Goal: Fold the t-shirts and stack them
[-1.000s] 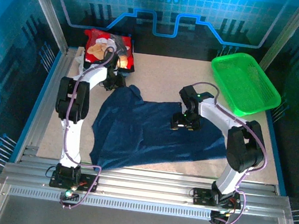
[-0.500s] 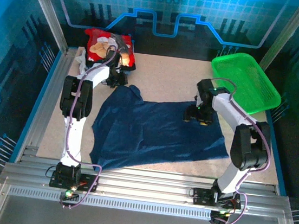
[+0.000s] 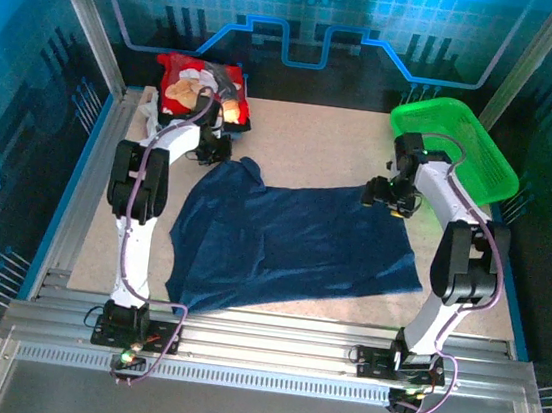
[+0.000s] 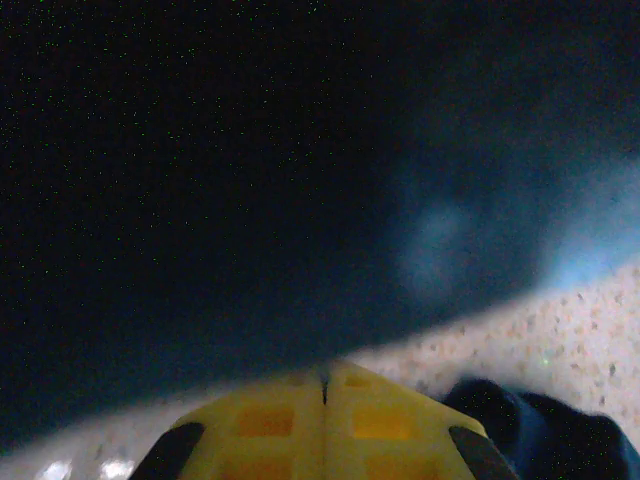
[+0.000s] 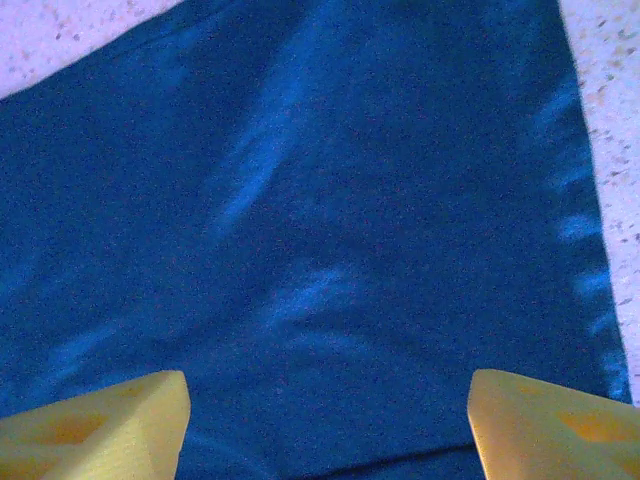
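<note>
One navy shirt point(image 3: 292, 244) in hand: lies spread on the table point(image 3: 305, 135), longer from left to right, near left corner trailing toward the arm bases. Red shirt point(image 3: 198, 86) piled at the far left corner, well apart from the basket point(image 3: 454, 153) on the right.

At the far right corner of the navy shirt, right gripper point(image 3: 390, 197): hangs just above the cloth, close beside the basket. Fingers point(image 5: 110, 420) spread wide and empty, with cloth beneath and stretching off leftward, hem along the right side in the wrist view.

At the far left corner, left gripper point(image 3: 215, 147): sits by the sleeve, between navy cloth and red pile. Fingers point(image 4: 265, 420) pressed tip to tip; cloth between them or not, cannot tell.

Probably calls for a pinch at each far corner, then a fold toward the near edge, across the long axis. Right arm nearer its corner, needing only to drop and close.

Against a second ago: right gripper gone from mid-shirt out to the corner; right half of the shirt flatter and wider; left arm much as before.
</note>
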Robot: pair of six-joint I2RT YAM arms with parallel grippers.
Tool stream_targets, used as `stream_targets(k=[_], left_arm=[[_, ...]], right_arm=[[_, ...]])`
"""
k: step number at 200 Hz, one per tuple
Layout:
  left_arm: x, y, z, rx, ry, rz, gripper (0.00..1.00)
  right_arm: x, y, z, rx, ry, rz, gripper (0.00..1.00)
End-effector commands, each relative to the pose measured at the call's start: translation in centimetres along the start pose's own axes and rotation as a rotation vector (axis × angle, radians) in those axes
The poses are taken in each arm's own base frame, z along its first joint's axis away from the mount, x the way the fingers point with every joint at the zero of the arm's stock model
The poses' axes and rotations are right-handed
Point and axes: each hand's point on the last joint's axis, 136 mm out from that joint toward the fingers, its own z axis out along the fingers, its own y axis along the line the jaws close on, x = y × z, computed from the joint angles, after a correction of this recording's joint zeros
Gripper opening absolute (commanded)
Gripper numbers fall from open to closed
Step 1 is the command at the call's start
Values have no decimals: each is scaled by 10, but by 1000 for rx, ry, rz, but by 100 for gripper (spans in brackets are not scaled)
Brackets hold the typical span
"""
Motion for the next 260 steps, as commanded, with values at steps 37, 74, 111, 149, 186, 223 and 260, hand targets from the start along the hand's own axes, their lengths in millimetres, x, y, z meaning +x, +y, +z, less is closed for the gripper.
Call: stream_targets(k=[37, 74, 111, 149, 186, 223, 260], left_arm=[[-25, 16, -101, -49, -151, 68, 0], [-33, 29, -121, -69, -186, 65, 0], [-35, 18, -125, -6, -179, 64, 0], [-25, 9, -115, 7, -143, 77, 0], [-20, 5, -114, 11, -133, 76, 0], [-17, 2, -116, 25, -127, 65, 0], [-10, -3, -117, 32, -118, 67, 0]], right_arm=[[-43, -24, 3, 128, -38, 35, 75], [-73, -15, 21, 136, -32, 35, 71], [-98, -9, 41, 164, -38, 42, 69], [-121, 1, 58, 140, -64, 77, 68], [-137, 7, 78, 132, -57, 118, 64], [-147, 12, 93, 136, -63, 131, 59], [-152, 13, 106, 156, -68, 142, 55]])
